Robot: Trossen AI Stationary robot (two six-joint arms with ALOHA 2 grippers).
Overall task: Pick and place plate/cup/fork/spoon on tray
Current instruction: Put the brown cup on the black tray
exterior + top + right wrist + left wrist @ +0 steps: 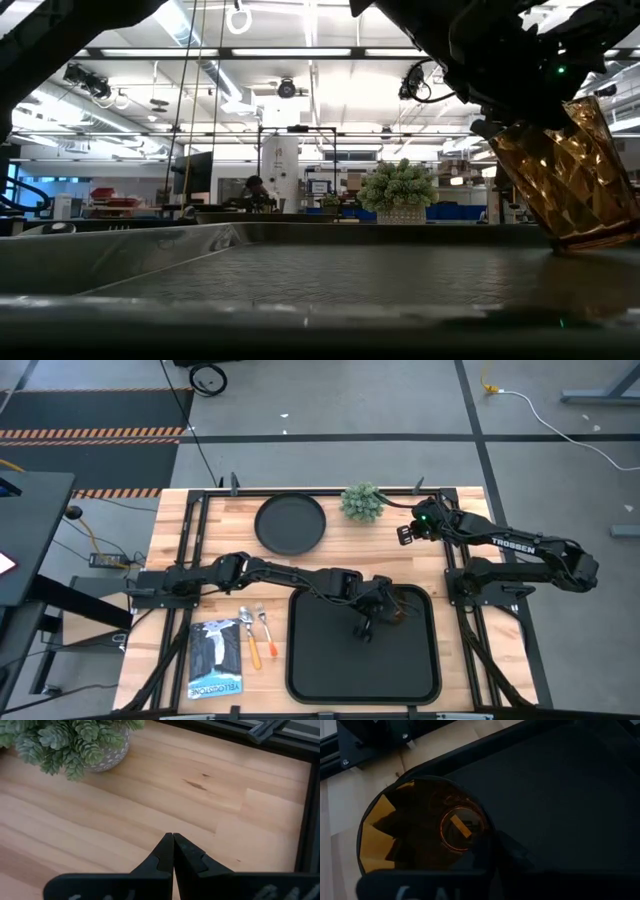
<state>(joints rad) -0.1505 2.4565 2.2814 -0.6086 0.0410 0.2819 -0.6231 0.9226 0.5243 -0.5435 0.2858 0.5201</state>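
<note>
My left gripper is shut on the amber cup over the far right part of the black tray. The low view shows the cup tilted, its base down at the tray floor. My left wrist view looks down into the cup. My right gripper is shut and empty above the bare table, near the plant. The round black plate lies on the table at the far side. The fork and the spoon lie left of the tray. My left gripper holds the cup at its rim, coming from above and slanting. One dark finger shows along the outside of the cup's wall; the other is hidden, so I cannot tell the kind of hold. The cup is tilted, its base edge at the tray floor.
A potted green plant stands at the far edge, between the plate and my right gripper. A black and white package lies at the near left, beside the cutlery. The tray floor to the left and near side of the cup is bare.
</note>
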